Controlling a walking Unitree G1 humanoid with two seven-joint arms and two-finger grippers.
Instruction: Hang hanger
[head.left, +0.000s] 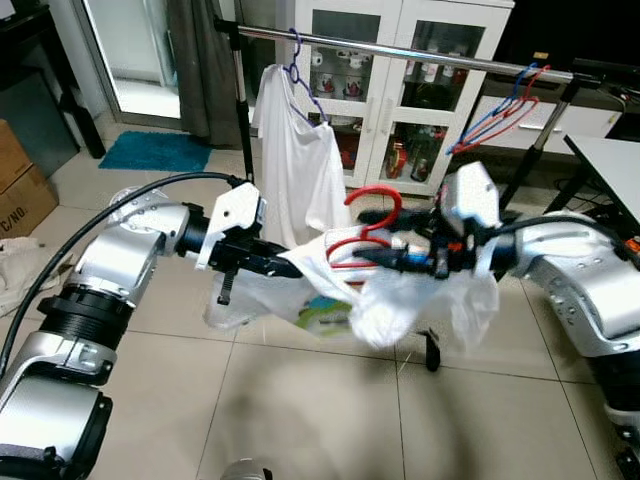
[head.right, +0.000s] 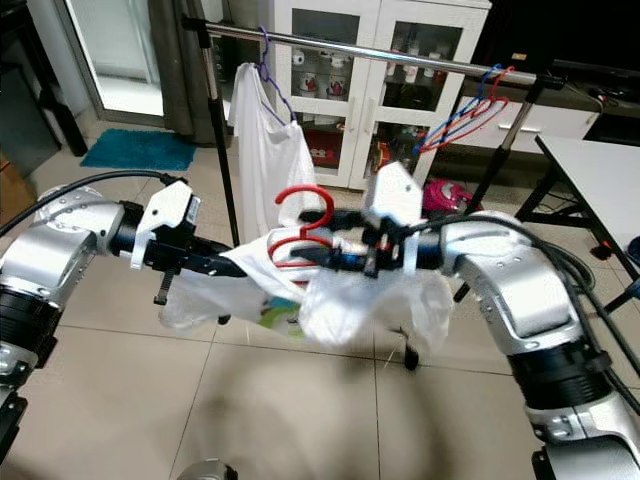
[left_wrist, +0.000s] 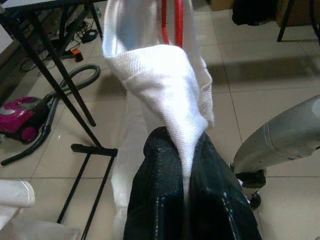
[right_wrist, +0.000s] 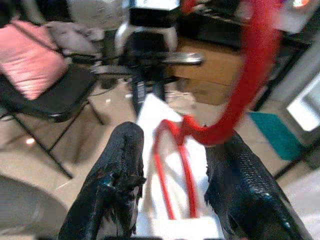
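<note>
1. Left gripper is clamped on a fold of the white garment; the left wrist view shows the cloth pinched between its black fingers.
2. Right gripper is open around the red hanger, its fingers on either side of the hanger's neck.
3. Red hanger sits inside the white garment, hook upright, held in the air between the two arms, below and in front of the clothes rail.
4. On that rail hang a white shirt on a purple hanger and several empty hangers near its far end.
</note>
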